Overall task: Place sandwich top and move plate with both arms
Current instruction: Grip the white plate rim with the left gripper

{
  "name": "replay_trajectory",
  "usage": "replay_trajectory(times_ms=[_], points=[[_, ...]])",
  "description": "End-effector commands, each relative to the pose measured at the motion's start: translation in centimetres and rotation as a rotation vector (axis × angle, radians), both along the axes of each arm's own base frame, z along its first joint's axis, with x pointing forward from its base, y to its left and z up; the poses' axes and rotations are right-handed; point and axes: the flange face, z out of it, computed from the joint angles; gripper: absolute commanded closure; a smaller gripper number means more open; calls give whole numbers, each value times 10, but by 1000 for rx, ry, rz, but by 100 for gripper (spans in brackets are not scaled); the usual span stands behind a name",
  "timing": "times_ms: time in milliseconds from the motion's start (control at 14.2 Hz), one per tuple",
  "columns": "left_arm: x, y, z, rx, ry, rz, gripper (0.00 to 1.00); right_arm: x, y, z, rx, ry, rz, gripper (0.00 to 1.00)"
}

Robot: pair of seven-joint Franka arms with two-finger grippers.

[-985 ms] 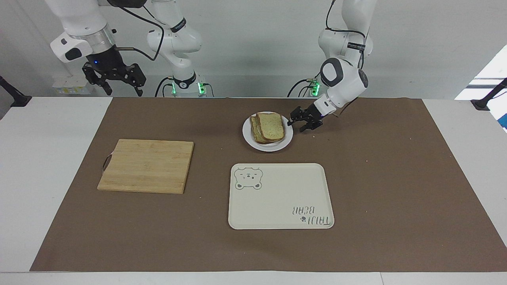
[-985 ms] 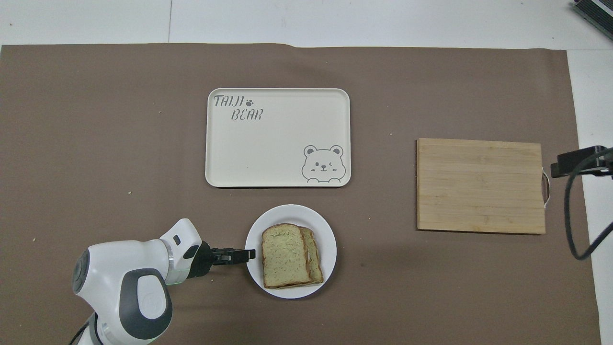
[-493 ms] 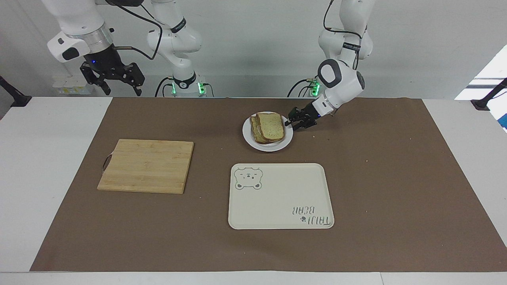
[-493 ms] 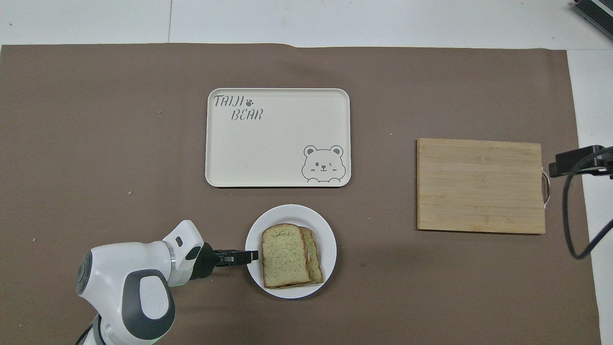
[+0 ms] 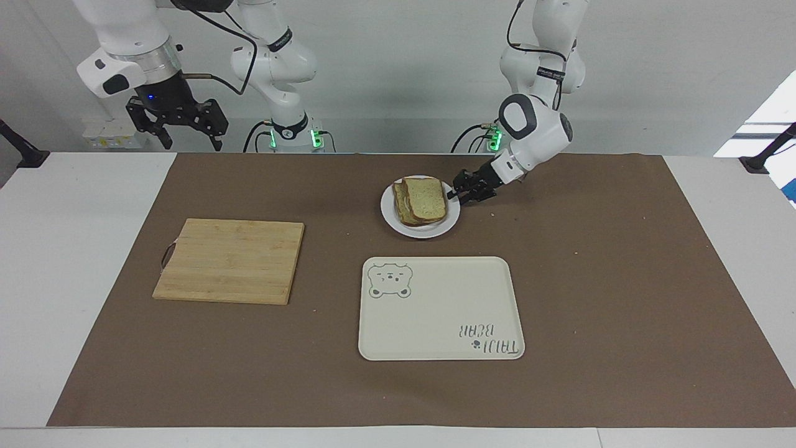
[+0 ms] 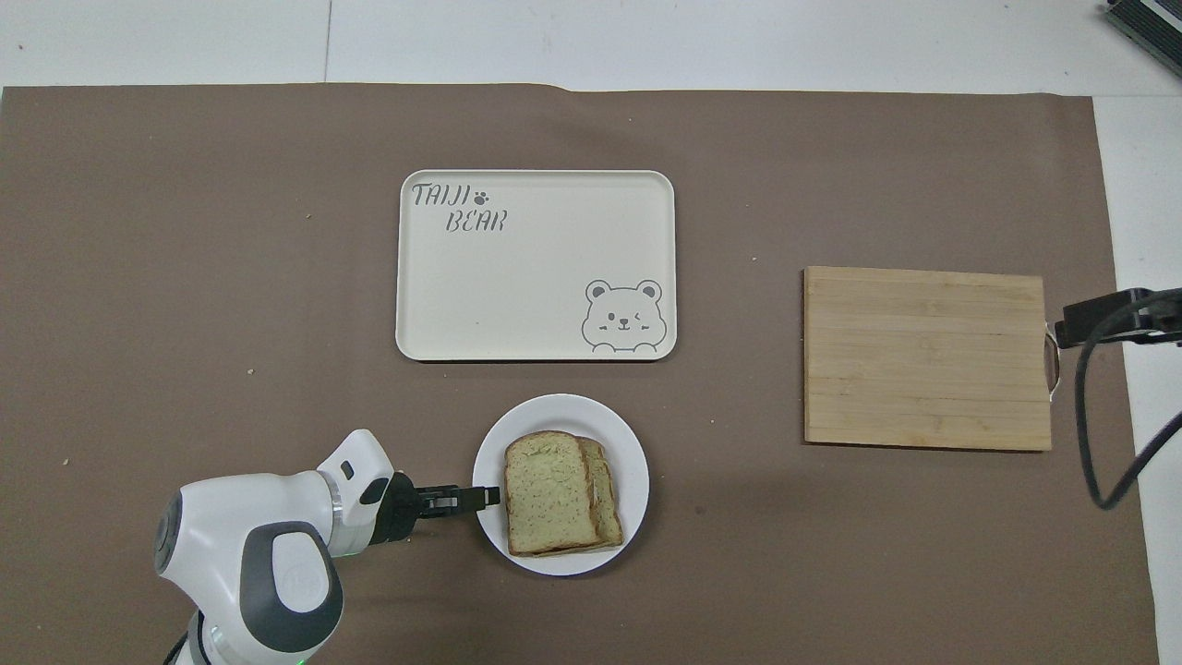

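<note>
The sandwich top [image 5: 426, 199] [image 6: 548, 494], a pale speckled slice with a brown crust, lies on a stack of bread on the small white plate [image 5: 423, 231] [image 6: 563, 412]. The plate stands on the brown mat, nearer to the robots than the tray. My left gripper [image 5: 456, 193] [image 6: 482, 497] is low at the plate's rim on the left arm's end, its tip reaching just over the rim, short of the bread. My right gripper [image 5: 193, 142] hangs open and empty, high over the right arm's end of the table; in the overhead view only its edge [image 6: 1099, 316] shows.
A cream rectangular tray [image 5: 435, 348] [image 6: 536, 346] with a bear drawing lies farther from the robots than the plate. A wooden cutting board [image 5: 230, 260] [image 6: 926, 357] lies toward the right arm's end. A few crumbs dot the mat.
My left gripper has slid in from beside the plate until its tip overlaps the rim, and its jaws have narrowed. The right arm has only shifted slightly up high.
</note>
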Motion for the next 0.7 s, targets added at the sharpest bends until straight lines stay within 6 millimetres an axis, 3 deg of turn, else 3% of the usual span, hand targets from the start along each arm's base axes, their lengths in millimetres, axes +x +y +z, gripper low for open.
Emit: replay_trajectory(times_ms=[0, 633], points=[[-7, -4, -5, -15, -10, -2, 56, -1, -2, 2, -20, -3, 31, 0], [-14, -2, -8, -26, 6, 14, 63, -2, -4, 3, 0, -5, 22, 0]])
